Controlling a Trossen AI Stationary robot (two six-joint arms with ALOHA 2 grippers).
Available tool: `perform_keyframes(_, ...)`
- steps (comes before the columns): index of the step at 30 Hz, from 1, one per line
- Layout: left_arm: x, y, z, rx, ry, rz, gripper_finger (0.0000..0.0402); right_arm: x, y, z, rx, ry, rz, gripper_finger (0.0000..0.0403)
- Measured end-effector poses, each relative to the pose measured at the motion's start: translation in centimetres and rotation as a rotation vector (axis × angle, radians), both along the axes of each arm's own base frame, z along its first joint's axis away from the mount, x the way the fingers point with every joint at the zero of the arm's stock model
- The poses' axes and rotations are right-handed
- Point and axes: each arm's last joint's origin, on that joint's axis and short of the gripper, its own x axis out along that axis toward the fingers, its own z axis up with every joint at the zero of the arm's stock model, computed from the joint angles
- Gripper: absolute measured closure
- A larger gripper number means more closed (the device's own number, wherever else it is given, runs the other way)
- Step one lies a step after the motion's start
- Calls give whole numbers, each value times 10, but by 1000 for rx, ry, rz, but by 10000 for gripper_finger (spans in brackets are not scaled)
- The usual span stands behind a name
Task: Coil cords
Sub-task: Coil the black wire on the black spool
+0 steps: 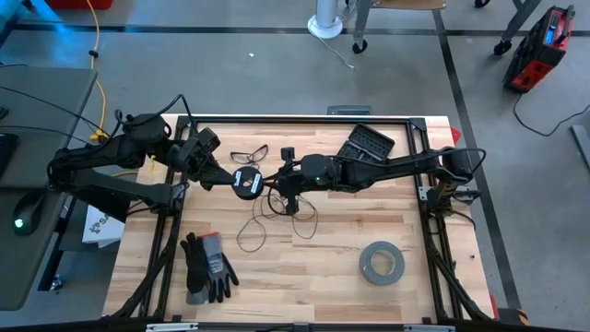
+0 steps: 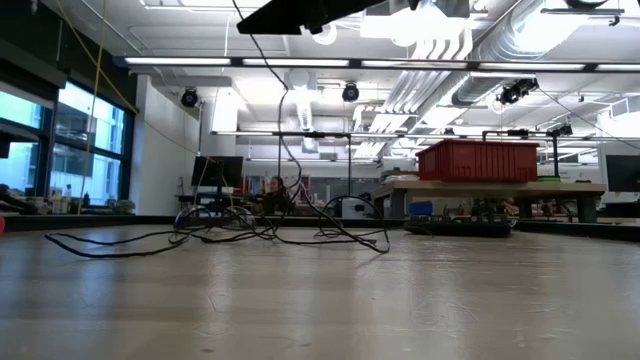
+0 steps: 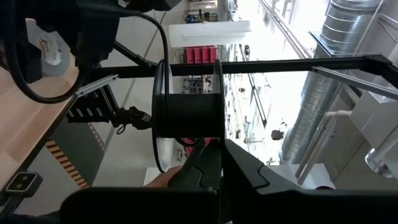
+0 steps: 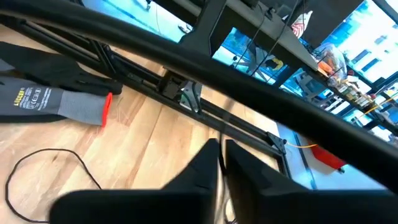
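Landmark for this report: the small round black plastic spool [image 1: 246,182], held above the pale wooden slatted table [image 1: 332,277] toward its far half.

Nearest the front edge, left of the spool, a pair of black and grey work gloves [image 1: 206,267] lies flat. A grey roll of tape [image 1: 382,263] lies at the front too, well to the spool's right.

Between the front items and the spool, the thin dark wire-like cord [image 1: 263,224] lies in loose loops on the table, and a strand rises toward the arms. In the low view the same cord [image 2: 220,232] sprawls across the boards, one strand climbing out of frame.

The left gripper [image 1: 223,179] reaches in from the spool's left, fingers clamped together on the spool; the left wrist view shows the spool [image 3: 186,115] seated just beyond the joined fingertips.

The right gripper [image 1: 288,189] sits just right of the spool, pointing nearly level toward it, its fingers [image 4: 208,158] pressed nearly together; a thin strand appears to run between them, though this cannot be confirmed.

Beyond the spool lie clear safety glasses [image 1: 249,153] and, farther right, a black ribbed tray [image 1: 366,143].
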Motion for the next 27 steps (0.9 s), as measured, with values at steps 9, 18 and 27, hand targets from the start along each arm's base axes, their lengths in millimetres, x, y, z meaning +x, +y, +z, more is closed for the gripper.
perform_keyframes(9, 0, 0, 0, 0, 1, 0, 401, -1, 2, -1, 14, 13, -65, 399)
perform_keyframes(18, -2, 0, -21, 72, 197, -9, 401, -24, -2, 53, 58, 0, -108, 401)
perform_keyframes(27, -1, 12, -18, 102, 154, 83, 401, -47, -3, 70, 49, 96, -124, 402)
